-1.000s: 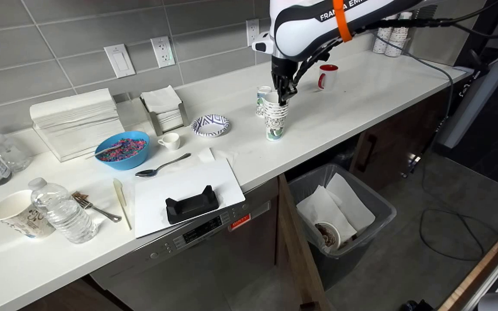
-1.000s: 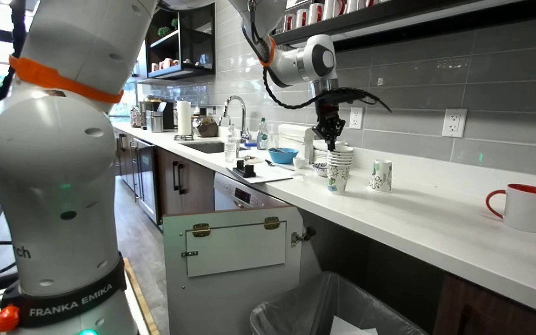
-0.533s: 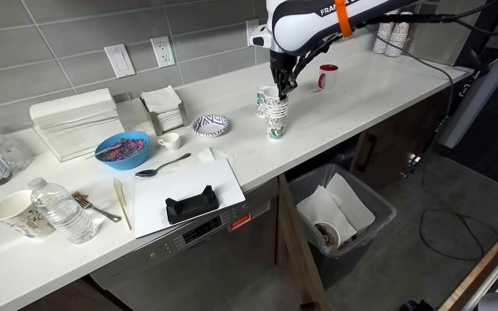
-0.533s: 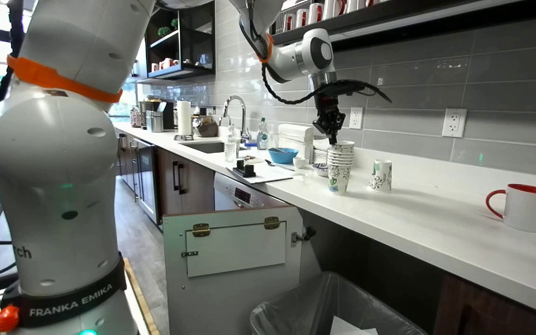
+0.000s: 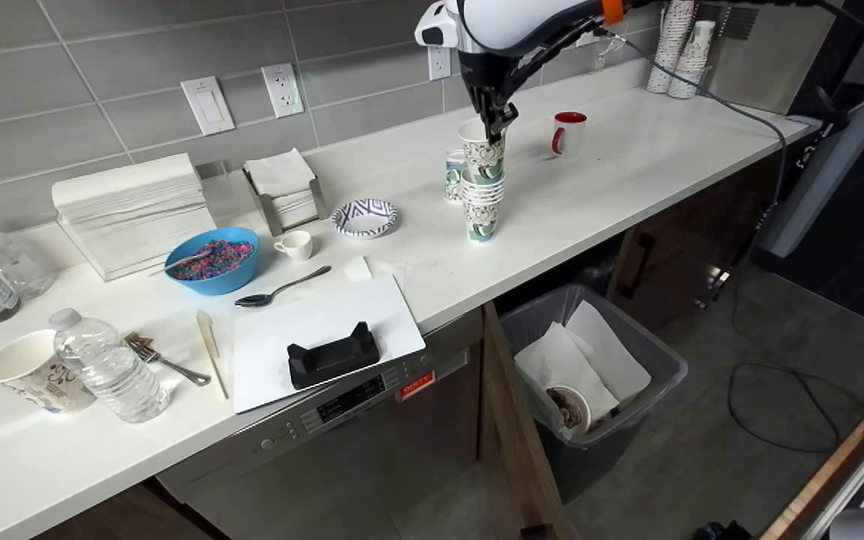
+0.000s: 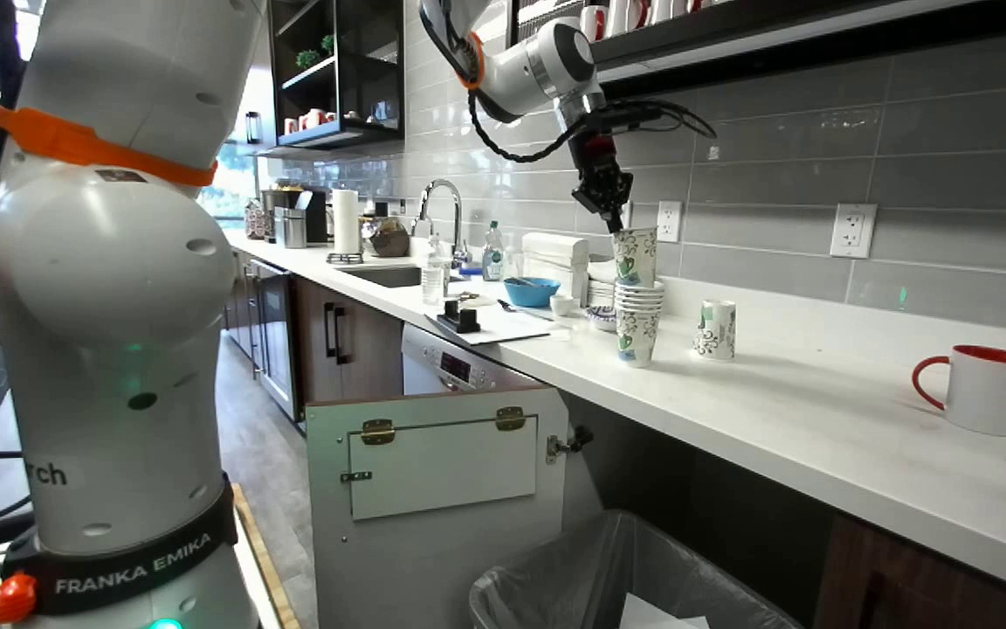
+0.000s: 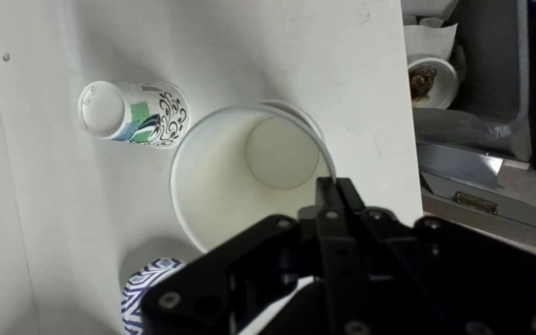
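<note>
Evidently, a paper cup (image 5: 484, 162) has been drawn upward out of the stack of cups (image 5: 481, 219): one second ago it was nested so deep that little more than its rim was shown, whereas now nearly its whole printed wall is exposed. Its lower end is seen at the stack's mouth, the cup held roughly upright; whether it is fully freed cannot be told. The gripper (image 7: 338, 184) has been raised and tipped meanwhile, and is clenched on the cup's rim, on the side turned toward the front edge of the counter (image 5: 544, 217). The cups below have barely been shifted.

The stack is set near that front edge, past which a lined trash bin (image 5: 676, 367) and an opened cabinet door (image 6: 437, 559) are seen lower down. Room is tightest toward the tiled wall (image 5: 379, 120), where an overturned cup (image 6: 716, 330) is stood just beside the stack. A patterned bowl (image 5: 364, 208) is placed near on one side; a wider span of counter is left on the opposite side, up to the red-rimmed mug (image 6: 989, 390).
</note>
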Tool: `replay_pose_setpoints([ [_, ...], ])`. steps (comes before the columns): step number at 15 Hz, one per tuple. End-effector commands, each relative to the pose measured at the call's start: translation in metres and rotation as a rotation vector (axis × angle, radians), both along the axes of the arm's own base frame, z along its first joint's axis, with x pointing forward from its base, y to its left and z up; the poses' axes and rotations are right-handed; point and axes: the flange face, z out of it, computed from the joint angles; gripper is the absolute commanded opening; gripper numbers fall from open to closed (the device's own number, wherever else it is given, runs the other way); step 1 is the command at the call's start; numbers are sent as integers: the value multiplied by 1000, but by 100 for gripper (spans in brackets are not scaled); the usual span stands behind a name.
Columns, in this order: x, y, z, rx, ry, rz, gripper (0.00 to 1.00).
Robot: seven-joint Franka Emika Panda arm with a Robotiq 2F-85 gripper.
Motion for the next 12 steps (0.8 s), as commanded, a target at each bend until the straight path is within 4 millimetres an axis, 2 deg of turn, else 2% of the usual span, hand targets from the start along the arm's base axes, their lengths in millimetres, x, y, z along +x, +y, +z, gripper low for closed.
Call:
replay_pose_setpoints([
  [1,-18,9,34,-75,-35,-23,1],
  [4,-34,7,62,-119,-85,-57,1],
  [7,-49,-16,74,-121,-116,-159,1],
  [12,-62,-72,58,-52,-118,-357,1],
])
